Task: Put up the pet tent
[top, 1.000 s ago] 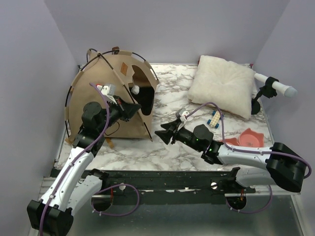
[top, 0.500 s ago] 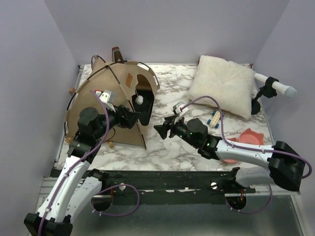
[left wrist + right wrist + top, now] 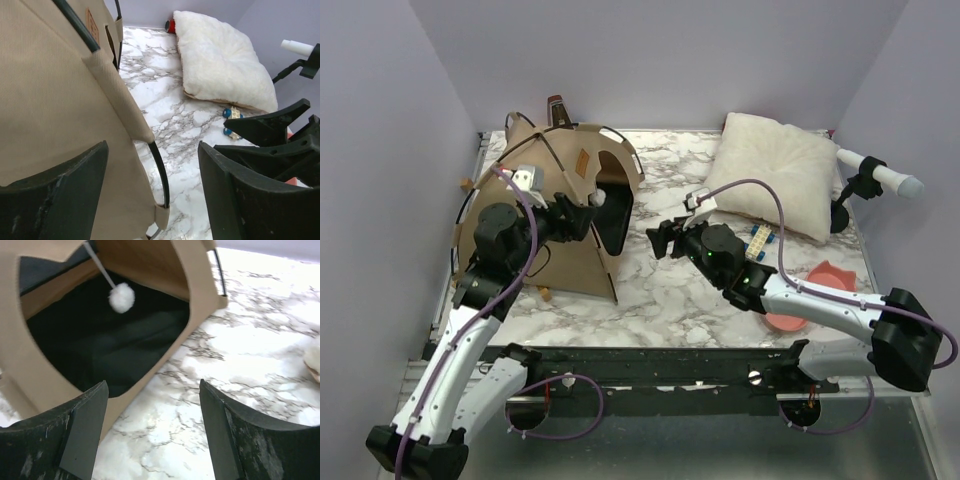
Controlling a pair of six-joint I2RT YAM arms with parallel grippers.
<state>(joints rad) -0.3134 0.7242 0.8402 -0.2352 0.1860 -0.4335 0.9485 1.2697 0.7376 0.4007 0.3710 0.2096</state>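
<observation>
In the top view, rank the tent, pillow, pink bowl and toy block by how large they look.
Largest first:
1. tent
2. pillow
3. pink bowl, partly hidden
4. toy block

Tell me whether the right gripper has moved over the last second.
Yes. The right gripper has moved toward the back of the scene, up the top view, ending nearer the white pillow.

No legible text, number, brand or sign appears in any view. The pet tent (image 3: 575, 265) carries a small brown label patch (image 3: 583, 160) at 11 o'clock from its doorway (image 3: 612, 205); its marking is too small to read.
</observation>
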